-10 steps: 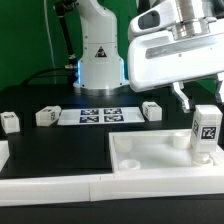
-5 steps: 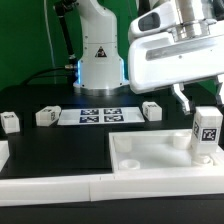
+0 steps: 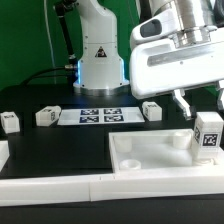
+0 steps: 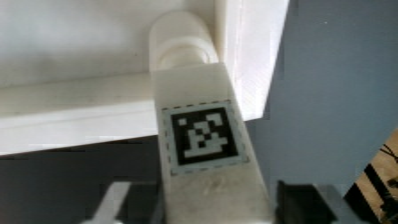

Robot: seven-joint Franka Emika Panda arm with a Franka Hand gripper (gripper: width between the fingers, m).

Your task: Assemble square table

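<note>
The square table's top (image 3: 140, 138), a white tray with a raised rim, lies at the front toward the exterior view's right. One white tagged leg (image 3: 208, 136) stands upright at its near right corner. My gripper (image 3: 202, 102) hangs just above that leg, closed on it, with a finger on either side. In the wrist view the leg (image 4: 201, 135) runs between the fingers (image 4: 125, 205), and the top's rim (image 4: 249, 50) lies behind it. Three more legs (image 3: 10, 122) (image 3: 46, 117) (image 3: 151, 110) lie on the black table.
The marker board (image 3: 98, 117) lies flat at the back middle, in front of the arm's white base (image 3: 100, 55). Long white border bars (image 3: 60, 186) run along the front edge and at the exterior view's left (image 3: 3, 152).
The jaws still hold the standing leg. The gripper has come down slightly, and the leg stays upright at the top's corner.
</note>
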